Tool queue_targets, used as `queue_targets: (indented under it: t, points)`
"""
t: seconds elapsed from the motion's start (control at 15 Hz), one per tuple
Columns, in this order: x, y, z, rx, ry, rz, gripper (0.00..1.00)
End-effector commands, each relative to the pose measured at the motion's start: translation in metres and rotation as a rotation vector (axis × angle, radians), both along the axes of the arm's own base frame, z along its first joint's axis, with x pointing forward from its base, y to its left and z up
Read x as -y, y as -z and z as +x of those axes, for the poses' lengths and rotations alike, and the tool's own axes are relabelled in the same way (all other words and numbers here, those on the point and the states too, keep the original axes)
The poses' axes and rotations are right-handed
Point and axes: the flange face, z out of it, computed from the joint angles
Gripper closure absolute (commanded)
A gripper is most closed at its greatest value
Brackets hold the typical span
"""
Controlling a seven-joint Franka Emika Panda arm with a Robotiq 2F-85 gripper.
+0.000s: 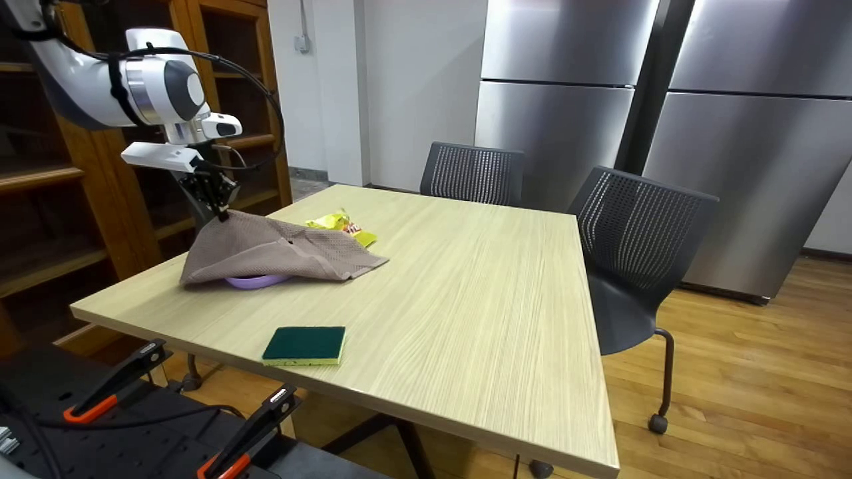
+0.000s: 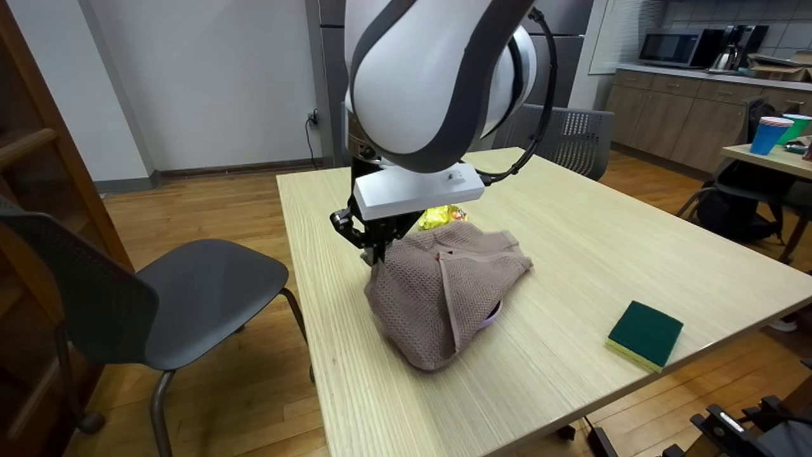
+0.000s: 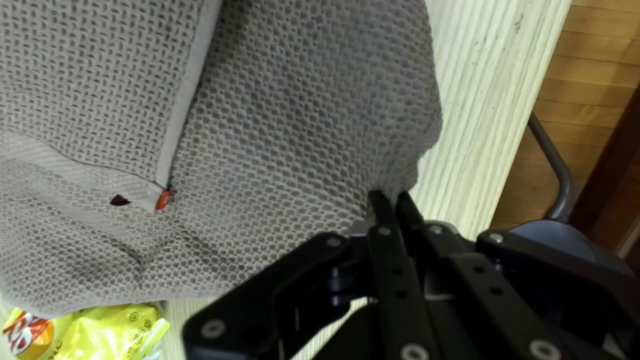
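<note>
In an exterior view I see the arm bent down over the table, its gripper pinching a lifted end of a brown cloth. From that peak the cloth slopes down over a purple dish, whose rim pokes out under the cloth's lower edge. Just beside the cloth lies a crumpled yellow bag; a green sponge lies apart from them, near the table's edge. Two dark chairs stand at the table with two steel fridges past them, and a wooden cabinet rises behind the arm. Two clamps with orange handles show at the lower left. In an exterior view the gripper meets the cloth's end near a table edge, and the rest of the cloth spreads in folds, with a bit of the dish showing beneath its side. A grey chair stands beside the table, and far back a microwave sits on a counter; a blue cup and a green cup stand on a side table. In the wrist view the fingers stand together, with gathered cloth running in between them. A red tag sits at a corner of the cloth's hem, the bag lies at its border, and past the table shows wooden floor.
</note>
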Motion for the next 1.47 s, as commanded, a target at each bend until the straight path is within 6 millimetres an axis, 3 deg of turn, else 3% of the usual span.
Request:
queue_targets:
  t: [0.0, 0.27, 0.33, 0.4, 0.53, 1.0, 1.4]
  points:
    - [-0.011, 0.002, 0.013, -0.018, 0.032, -0.014, 0.99]
    - [-0.012, 0.004, 0.022, -0.028, 0.057, -0.021, 0.99]
    - [-0.011, 0.005, 0.024, -0.033, 0.064, -0.024, 0.69]
    - [-0.01, 0.005, 0.026, -0.034, 0.074, -0.026, 0.68]
    - [-0.008, 0.003, 0.029, -0.038, 0.088, -0.027, 0.55]
    - [0.007, 0.0, 0.036, -0.041, 0.147, -0.034, 0.03]
    - [0.03, 0.006, 0.05, -0.072, 0.241, -0.07, 0.0]
